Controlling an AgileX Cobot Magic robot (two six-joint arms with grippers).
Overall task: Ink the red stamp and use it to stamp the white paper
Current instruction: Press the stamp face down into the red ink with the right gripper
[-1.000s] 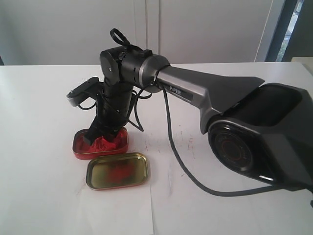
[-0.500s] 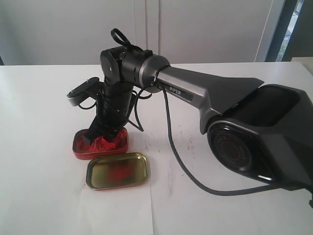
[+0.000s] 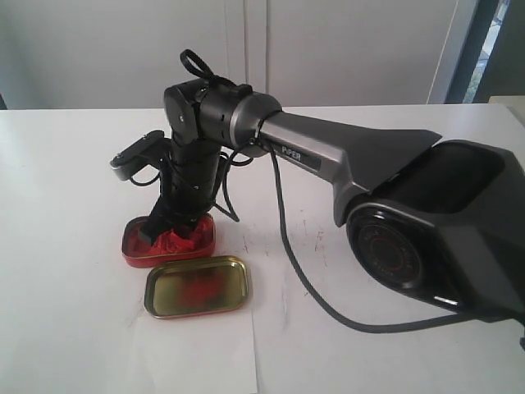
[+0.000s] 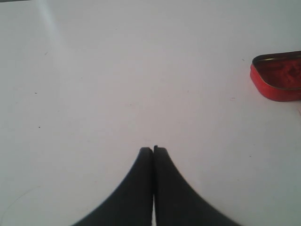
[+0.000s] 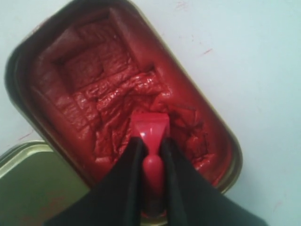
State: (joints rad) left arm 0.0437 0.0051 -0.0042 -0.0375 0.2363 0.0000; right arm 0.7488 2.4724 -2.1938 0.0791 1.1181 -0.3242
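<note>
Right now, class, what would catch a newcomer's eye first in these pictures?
The right end effector grips the red stamp, its base down in the crumpled red ink paste of the open red tin. Beside the tin lies a gold lid smeared red inside.

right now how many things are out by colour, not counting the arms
red: 2, the ink tin and the red stamp pressed into its paste
gold: 1, the lid lying open side up
white: 1, the white paper under the lid
total: 4
</note>
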